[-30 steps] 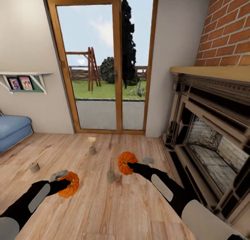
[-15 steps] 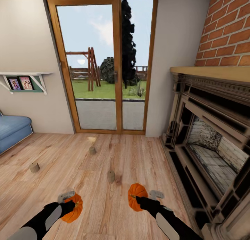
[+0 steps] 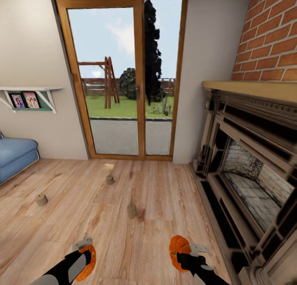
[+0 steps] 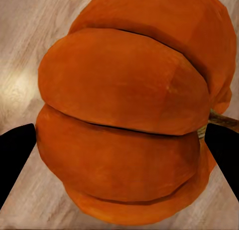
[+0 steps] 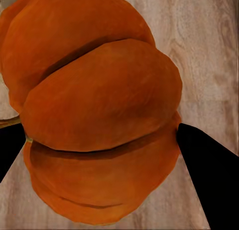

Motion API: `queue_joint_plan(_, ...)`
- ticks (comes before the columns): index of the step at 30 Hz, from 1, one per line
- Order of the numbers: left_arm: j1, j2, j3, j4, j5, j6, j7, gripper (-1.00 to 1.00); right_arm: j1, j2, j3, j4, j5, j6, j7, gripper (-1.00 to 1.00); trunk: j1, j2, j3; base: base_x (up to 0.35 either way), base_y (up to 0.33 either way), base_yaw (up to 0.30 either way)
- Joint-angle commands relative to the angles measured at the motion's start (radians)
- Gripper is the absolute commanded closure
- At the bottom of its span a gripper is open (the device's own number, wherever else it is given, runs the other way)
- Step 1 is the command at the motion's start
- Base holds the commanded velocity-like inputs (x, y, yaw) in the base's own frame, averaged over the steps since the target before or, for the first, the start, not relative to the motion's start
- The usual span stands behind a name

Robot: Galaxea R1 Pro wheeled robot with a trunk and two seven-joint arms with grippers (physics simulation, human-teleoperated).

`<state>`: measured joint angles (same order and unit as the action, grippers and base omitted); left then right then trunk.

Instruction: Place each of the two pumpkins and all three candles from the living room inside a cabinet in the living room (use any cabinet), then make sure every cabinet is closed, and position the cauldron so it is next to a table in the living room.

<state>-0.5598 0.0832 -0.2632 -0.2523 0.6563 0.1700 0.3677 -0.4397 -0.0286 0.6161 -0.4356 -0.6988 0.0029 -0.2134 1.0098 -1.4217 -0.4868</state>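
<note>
Left gripper (image 3: 87, 252) clamped on one pumpkin (image 3: 88, 262), right gripper (image 3: 181, 258) gripping the other pumpkin (image 3: 178, 252); three candles (image 3: 131, 210) stand on the wooden floor (image 3: 156, 194) ahead

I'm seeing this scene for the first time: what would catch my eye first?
Two bright orange pumpkins, one gripped by the left gripper at the head view's lower left, one by the right gripper at lower right. Beyond them, three candles stand on the wood floor before the glass door, with the fireplace at right.
</note>
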Motion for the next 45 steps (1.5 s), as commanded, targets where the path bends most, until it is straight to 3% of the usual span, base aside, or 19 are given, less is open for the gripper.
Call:
queue_joint_plan(1,0.0,-0.002,-0.008,-0.001,0.007,-0.005,0.014,1.0,-0.001,0.001,0.009,0.0,0.006,-0.012,-0.008,1.0,-0.004,0.007,0.002,0.0,0.0,0.0)
queue_joint_plan(9,0.0,-0.008,-0.009,0.045,0.001,-0.045,0.026,1.0,-0.001,0.033,0.008,0.006,0.036,-0.049,-0.007,1.0,-0.015,0.028,0.011,0.0,0.0,0.0)
queue_joint_plan(18,0.0,-0.011,-0.008,0.048,0.018,-0.093,0.027,1.0,-0.001,0.033,0.006,0.006,0.036,-0.057,-0.007,1.0,-0.015,0.028,0.011,-0.005,0.001,0.0)
queue_joint_plan(39,0.0,-0.011,-0.007,0.049,0.02,-0.095,0.025,1.0,-0.001,0.032,0.005,0.004,0.038,-0.058,0.005,1.0,-0.015,0.028,0.011,-0.054,0.112,0.0)
queue_joint_plan(45,0.0,-0.011,-0.008,0.05,0.02,-0.095,0.024,1.0,-0.001,0.033,0.007,0.003,0.039,-0.058,0.005,1.0,-0.015,0.028,0.011,0.0,0.05,-0.187)
